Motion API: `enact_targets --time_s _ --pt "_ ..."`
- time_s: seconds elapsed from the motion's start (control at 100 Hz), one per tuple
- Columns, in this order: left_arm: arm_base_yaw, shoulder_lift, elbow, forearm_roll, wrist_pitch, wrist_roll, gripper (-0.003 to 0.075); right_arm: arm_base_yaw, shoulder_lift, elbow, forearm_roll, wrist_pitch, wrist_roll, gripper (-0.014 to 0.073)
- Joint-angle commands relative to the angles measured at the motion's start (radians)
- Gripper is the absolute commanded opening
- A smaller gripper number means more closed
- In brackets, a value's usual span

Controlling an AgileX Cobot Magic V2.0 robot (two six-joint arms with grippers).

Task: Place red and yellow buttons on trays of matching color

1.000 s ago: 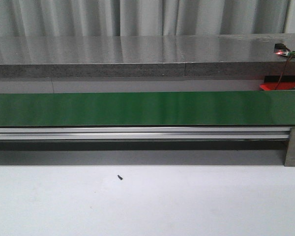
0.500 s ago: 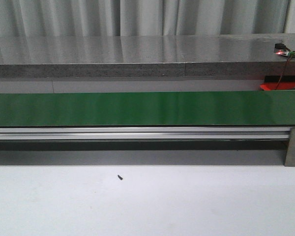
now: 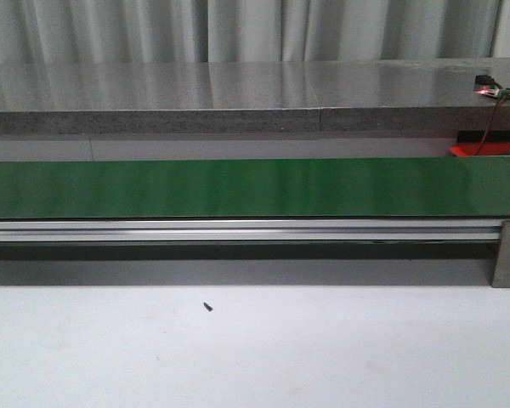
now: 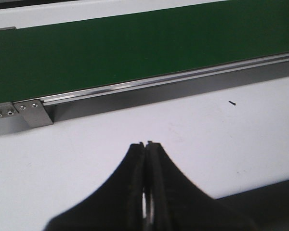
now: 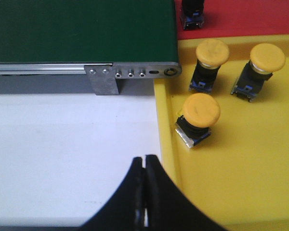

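Buttons with yellow caps sit on the yellow tray [image 5: 260, 183] in the right wrist view: one [image 5: 201, 115] nearest the claw, a second [image 5: 210, 60] beyond it and a third [image 5: 262, 67] off to its side, all apart from one another and standing on dark bases. From the nearest button, the second lies at about 12 o'clock and the third at about 2 o'clock. A red tray [image 5: 250, 17] borders the yellow tray's far edge, and a dark button base [image 5: 192, 14] rests on it, its cap cut off by the frame so its colour cannot be told.

The right gripper [image 5: 144, 161] is closed with nothing between its fingers, poised over the white table [image 5: 62, 154] just beside the yellow tray's rim. The left gripper [image 4: 145, 147] is likewise closed on nothing, above the white table with a small dark speck [image 4: 231, 102] at roughly 2 o'clock from it.

In the front view the green conveyor belt [image 3: 238, 187] runs across the scene with its aluminium rail [image 3: 238, 229] along the near edge; a sliver of red tray [image 3: 484, 149] shows at 3 o'clock.
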Motion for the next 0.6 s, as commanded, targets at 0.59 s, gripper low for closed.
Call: enact_targets --time_s 0.59 --pt "-0.009 0.060 -0.047 0.178 -0.151 -0.253 -0.0020 0.003 0.002 -0.026 -0.009 -0.051 -0.003 -0.0067"
